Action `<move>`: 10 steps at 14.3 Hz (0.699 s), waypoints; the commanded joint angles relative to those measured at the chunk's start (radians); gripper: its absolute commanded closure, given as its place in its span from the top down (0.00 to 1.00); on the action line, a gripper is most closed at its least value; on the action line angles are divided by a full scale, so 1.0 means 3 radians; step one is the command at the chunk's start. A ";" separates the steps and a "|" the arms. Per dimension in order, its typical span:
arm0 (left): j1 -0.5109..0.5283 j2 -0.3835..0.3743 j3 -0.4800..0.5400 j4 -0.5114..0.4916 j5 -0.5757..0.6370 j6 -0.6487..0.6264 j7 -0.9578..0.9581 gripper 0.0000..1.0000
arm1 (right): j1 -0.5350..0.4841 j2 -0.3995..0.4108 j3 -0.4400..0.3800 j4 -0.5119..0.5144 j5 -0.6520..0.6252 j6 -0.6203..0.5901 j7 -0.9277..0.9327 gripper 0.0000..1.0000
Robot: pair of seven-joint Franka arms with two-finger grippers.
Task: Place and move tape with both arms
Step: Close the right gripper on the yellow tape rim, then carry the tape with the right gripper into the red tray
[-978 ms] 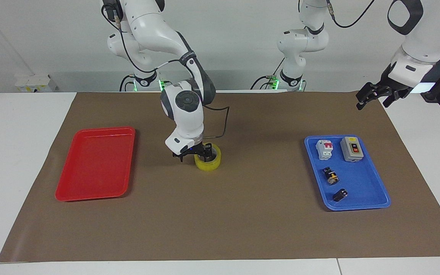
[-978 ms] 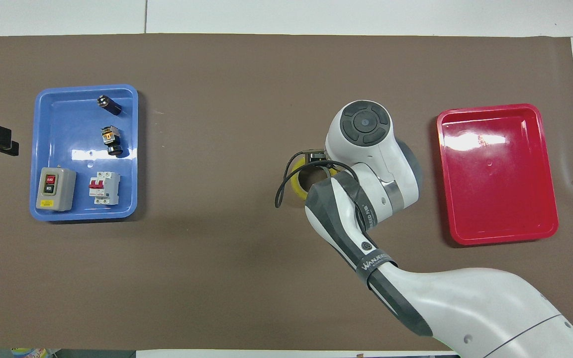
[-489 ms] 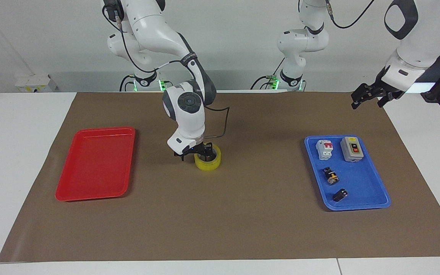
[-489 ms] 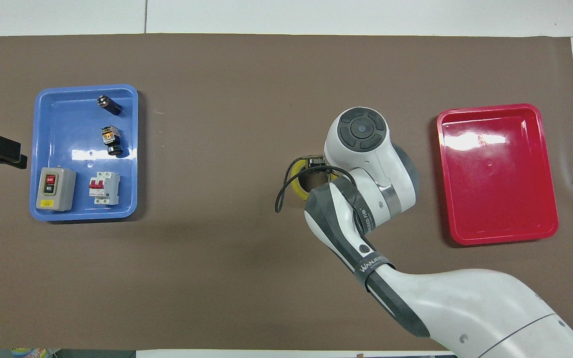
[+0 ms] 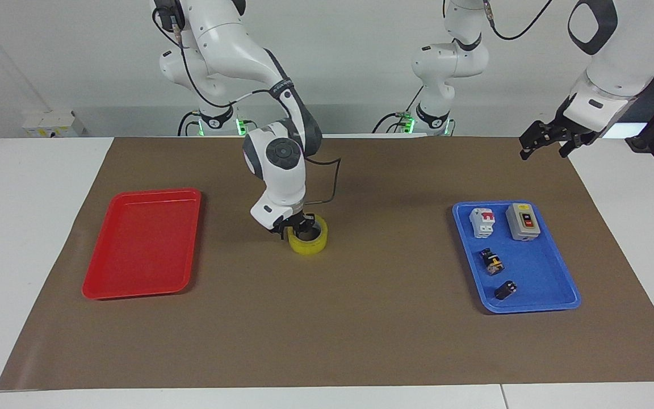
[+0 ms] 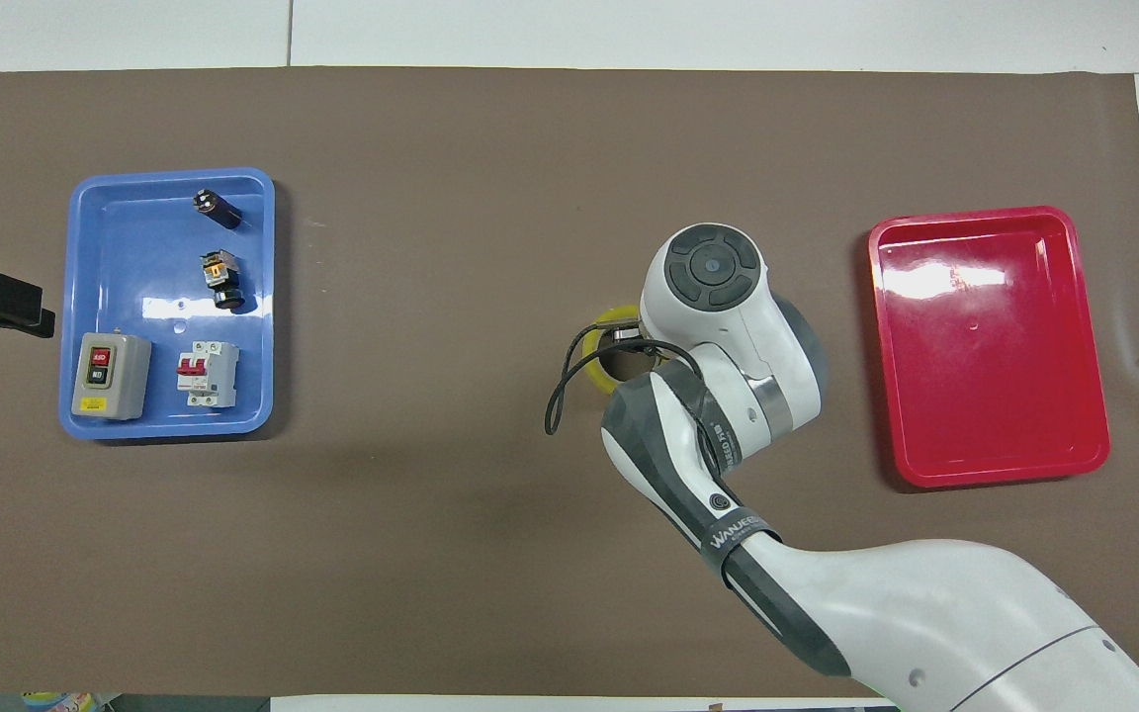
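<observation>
Clamped on the wall of the tape (image 5: pixel 308 239), my right gripper (image 5: pixel 295 226) sits low at the roll, one finger inside the ring and one outside. That roll lies flat on the brown mat (image 5: pixel 361 341) mid-table, between the red tray (image 5: pixel 139 244) and the blue tray (image 5: pixel 554 304) of switch parts. I judge the grasp made, while the lift and the move to wherever it must go are left. My left gripper (image 5: pixel 543 143) waits spread wide, up over the mat's edge near the blue tray. On my right forearm band I read "WANJEE", the rest cut off.
</observation>
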 commanded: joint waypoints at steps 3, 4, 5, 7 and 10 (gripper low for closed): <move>0.0004 -0.0118 -0.0003 -0.0120 -0.0058 0.0129 0.0157 1.00 | -0.0112 -0.0086 -0.0041 0.0136 0.0002 -0.0258 -0.0291 0.00; 0.0004 -0.0118 -0.0003 -0.0120 -0.0058 0.0129 0.0167 1.00 | -0.0310 -0.0112 -0.0046 0.0228 0.0002 -0.0406 -0.0474 0.00; -0.0001 -0.0113 -0.0003 -0.0120 -0.0058 0.0134 0.0168 1.00 | -0.0500 -0.0173 -0.0041 0.0275 0.0002 -0.0534 -0.0739 0.00; 0.0004 -0.0113 -0.0003 -0.0109 -0.0058 0.0129 0.0162 1.00 | -0.0918 -0.0331 -0.0036 0.0265 0.0012 -0.0713 -0.1424 0.00; 0.0004 -0.0129 -0.0003 -0.0104 -0.0063 0.0103 0.0137 1.00 | -0.1451 -0.0449 -0.0041 0.0234 0.0017 -0.0964 -0.2289 0.00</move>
